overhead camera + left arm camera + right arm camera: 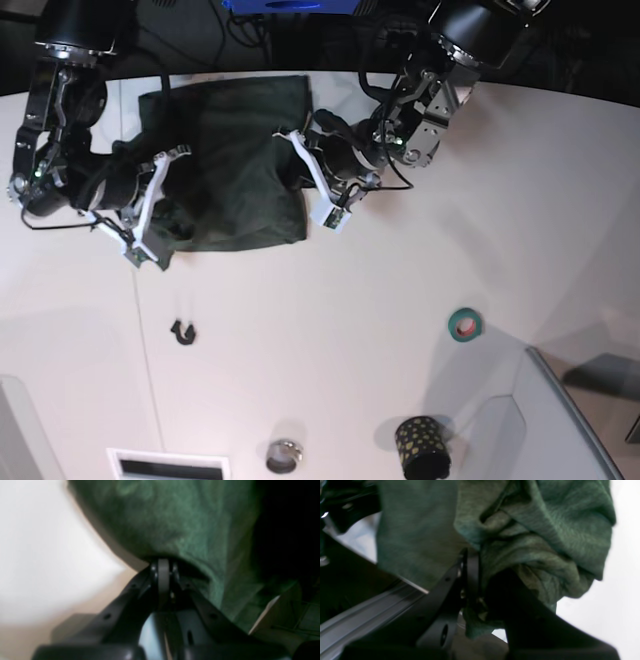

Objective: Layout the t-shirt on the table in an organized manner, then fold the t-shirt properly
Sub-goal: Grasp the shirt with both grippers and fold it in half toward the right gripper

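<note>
A robotics lab bench, this: two black arms (pixel 60 150) reach over a broad white table (pixel 400 280) with a thin dark seam, cables (pixel 240 30) trailing into the dark behind it. Loose bits sit about — a roll of teal tape (pixel 464 323), a dotted black cup (pixel 421 442), a grey bin corner (pixel 570 420)

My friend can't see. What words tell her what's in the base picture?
Two black robot arms hold a dark green t-shirt bunched on a white table, the right gripper and the left gripper at opposite sides. A teal tape roll and a black dotted cup sit nearer.
</note>
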`<state>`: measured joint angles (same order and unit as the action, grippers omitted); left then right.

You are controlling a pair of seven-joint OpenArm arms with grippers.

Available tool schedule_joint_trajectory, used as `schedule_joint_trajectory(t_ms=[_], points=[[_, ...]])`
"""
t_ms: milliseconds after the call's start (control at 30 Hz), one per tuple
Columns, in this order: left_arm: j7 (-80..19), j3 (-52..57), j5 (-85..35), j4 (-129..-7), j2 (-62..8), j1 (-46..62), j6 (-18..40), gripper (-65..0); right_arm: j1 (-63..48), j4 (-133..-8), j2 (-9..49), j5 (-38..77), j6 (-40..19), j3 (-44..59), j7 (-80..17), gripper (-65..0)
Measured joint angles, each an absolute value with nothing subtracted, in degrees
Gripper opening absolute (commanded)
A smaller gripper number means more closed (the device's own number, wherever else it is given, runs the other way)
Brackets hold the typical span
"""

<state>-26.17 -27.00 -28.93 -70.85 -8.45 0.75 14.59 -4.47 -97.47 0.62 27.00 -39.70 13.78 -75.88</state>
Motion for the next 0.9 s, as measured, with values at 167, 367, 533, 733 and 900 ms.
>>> schedule_joint_trajectory(t_ms=[167, 367, 533, 733, 900], points=[[-26.15, -26.96, -28.91, -70.85, -8.08, 0.64, 14.57, -65.0, -5.13, -98.21, -0.71, 26.72, -39.7, 11.7, -75.96, -64.2], [-26.15, -26.98, -28.88, -70.85, -8.1, 0.64, 14.55, -65.0, -5.06, -98.19, -1.98, 26.76, -36.77, 7.9, -75.68, -64.2], [-26.15, -26.98, -28.91, -70.85, -8.1, 0.64, 14.57, -65.0, -4.97, -98.02, -2.02, 26.83, -34.46, 4.97, -72.64, -64.2], [-26.15, -26.98, -28.91, -70.87, -8.14, 0.62, 14.57, -65.0, -4.99, -97.86, -1.91, 26.79, -33.8, 4.86, -72.27, -63.8], [-26.15, -26.96, -28.91, -70.87, -8.16, 0.62, 14.57, -65.0, -5.04, -94.63, -1.91, 26.81, -33.56, 4.86, -72.25, -63.3]])
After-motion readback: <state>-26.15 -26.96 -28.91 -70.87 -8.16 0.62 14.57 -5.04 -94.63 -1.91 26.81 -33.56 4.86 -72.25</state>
